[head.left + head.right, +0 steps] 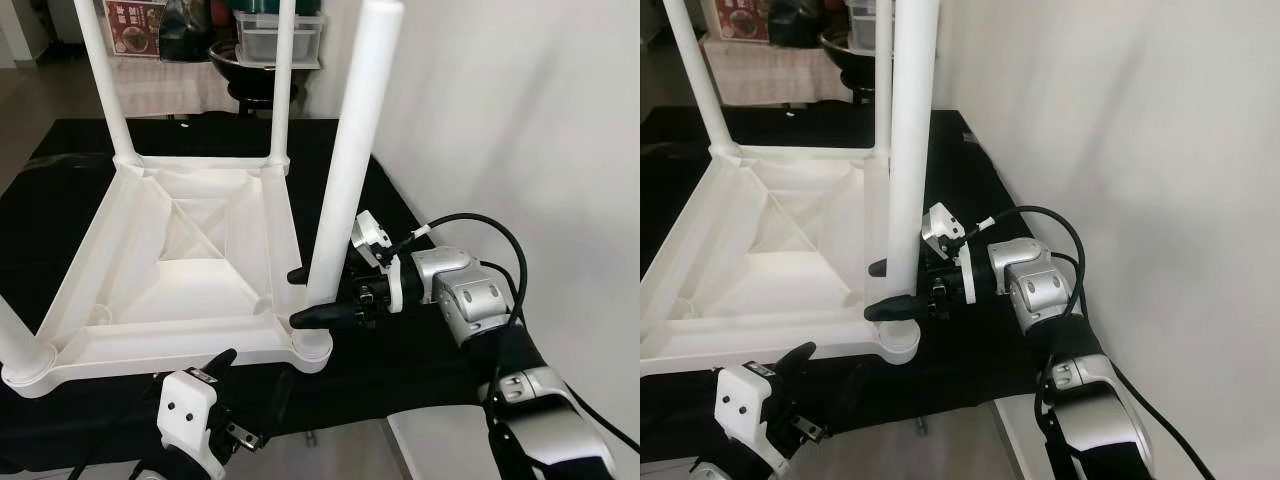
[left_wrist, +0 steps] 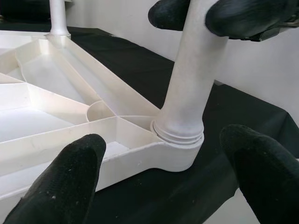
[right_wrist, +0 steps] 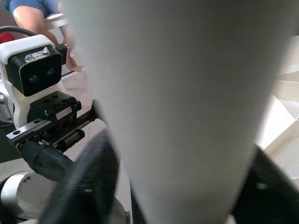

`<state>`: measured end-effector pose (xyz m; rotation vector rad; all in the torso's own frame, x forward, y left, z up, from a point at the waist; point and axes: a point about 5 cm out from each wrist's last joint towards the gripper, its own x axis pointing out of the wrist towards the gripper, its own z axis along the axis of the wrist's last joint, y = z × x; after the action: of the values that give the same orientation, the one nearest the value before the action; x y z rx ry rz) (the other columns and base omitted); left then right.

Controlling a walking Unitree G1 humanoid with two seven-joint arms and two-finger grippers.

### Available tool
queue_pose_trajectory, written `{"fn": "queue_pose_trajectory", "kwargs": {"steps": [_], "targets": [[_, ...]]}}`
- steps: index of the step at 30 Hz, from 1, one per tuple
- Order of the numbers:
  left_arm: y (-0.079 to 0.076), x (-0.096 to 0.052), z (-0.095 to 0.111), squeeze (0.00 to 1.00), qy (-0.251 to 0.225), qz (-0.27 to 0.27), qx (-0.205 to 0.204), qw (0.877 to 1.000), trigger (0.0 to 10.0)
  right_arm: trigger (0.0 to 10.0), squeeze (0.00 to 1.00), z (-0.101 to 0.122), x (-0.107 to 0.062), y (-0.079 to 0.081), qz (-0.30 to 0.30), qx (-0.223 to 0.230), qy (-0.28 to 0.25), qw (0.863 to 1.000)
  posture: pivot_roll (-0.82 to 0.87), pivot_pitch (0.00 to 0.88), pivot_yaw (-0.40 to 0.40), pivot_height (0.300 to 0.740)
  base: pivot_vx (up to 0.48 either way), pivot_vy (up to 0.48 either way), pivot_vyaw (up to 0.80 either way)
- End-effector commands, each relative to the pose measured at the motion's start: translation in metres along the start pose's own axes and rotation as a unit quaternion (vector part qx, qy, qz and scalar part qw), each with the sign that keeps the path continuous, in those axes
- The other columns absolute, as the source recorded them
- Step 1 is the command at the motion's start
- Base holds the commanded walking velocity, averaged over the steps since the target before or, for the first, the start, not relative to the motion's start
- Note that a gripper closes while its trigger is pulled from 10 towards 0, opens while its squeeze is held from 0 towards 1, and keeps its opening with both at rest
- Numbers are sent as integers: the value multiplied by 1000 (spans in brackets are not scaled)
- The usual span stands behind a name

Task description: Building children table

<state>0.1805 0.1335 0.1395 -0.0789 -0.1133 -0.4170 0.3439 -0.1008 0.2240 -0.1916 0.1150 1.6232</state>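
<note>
A white plastic children's table [image 1: 190, 265] lies upside down on a black cloth [image 1: 400, 360]. Two far legs [image 1: 105, 80] [image 1: 283, 90] stand upright in their corners. The near-right leg [image 1: 345, 160] stands in its corner socket [image 2: 180, 140], leaning slightly. My right gripper [image 1: 298, 297] is shut on this leg low down, one black finger on each side. My left gripper [image 2: 163, 158] is open just in front of that corner, below the table's near edge, with its fingers [image 1: 222, 360] wide apart and holding nothing. A near-left leg [image 1: 18, 350] is partly in view.
A white wall [image 1: 520, 120] runs close along the right side. Behind the table are a dark bowl [image 1: 245, 65] and stacked containers [image 1: 280, 35]. A pale board [image 1: 440, 440] lies at the front right. A person's leg [image 3: 28, 14] appears in the right wrist view.
</note>
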Motion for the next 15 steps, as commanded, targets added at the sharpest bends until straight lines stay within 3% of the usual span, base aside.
{"fn": "queue_pose_trajectory", "kwargs": {"steps": [1,7,11,14,15], "targets": [[-2,-1,1,0,2,-4,3,1000,10000,0,0,-4,3,2,19,-2,0,1000,61,120,-99,740,0,0,0],[-2,1,1,0,0,-3,2,1000,10000,0,0,-18,-7,5,-89,2,-28,996,46,121,-104,740,0,0,0],[-1,2,2,0,-1,-4,2,1000,10000,0,0,-32,-16,27,-191,34,-35,980,40,123,-109,740,0,0,0],[2,1,2,0,-2,-3,3,1000,10000,0,0,-33,-9,38,-249,65,-66,964,38,122,-102,740,0,0,0],[3,1,2,0,-1,-3,4,1000,10000,0,0,-41,-1,38,-373,71,-65,923,43,119,-98,740,0,0,0]]}}
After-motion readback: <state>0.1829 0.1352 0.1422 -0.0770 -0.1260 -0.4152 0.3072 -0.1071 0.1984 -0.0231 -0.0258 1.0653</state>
